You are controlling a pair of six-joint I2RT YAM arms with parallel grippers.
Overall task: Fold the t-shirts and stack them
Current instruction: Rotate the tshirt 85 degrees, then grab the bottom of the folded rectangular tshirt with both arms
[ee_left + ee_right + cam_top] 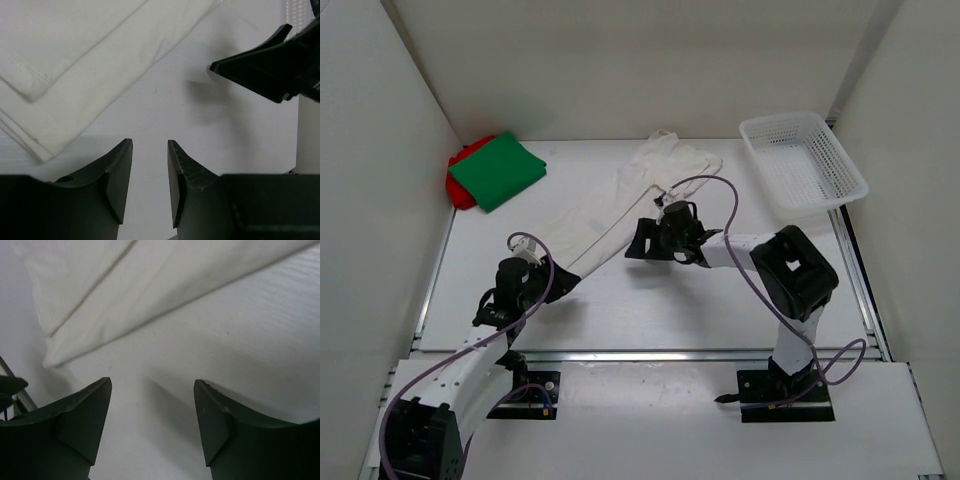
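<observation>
White t-shirt [620,205] lies half folded in a long strip, left hand [150,145] a little open, right hand [152,382] wide, both empty; next, grab one end and fold it over

- T-shirts: three in all: one white t-shirt [620,205], one green t-shirt [498,170], one red t-shirt [458,187].
- Mesh basket [844,152]: one.
- Grippers: two, the left gripper [150,142] and the right gripper [152,382], each with two fingers [117,175].
- Table [650,310]: one.
</observation>
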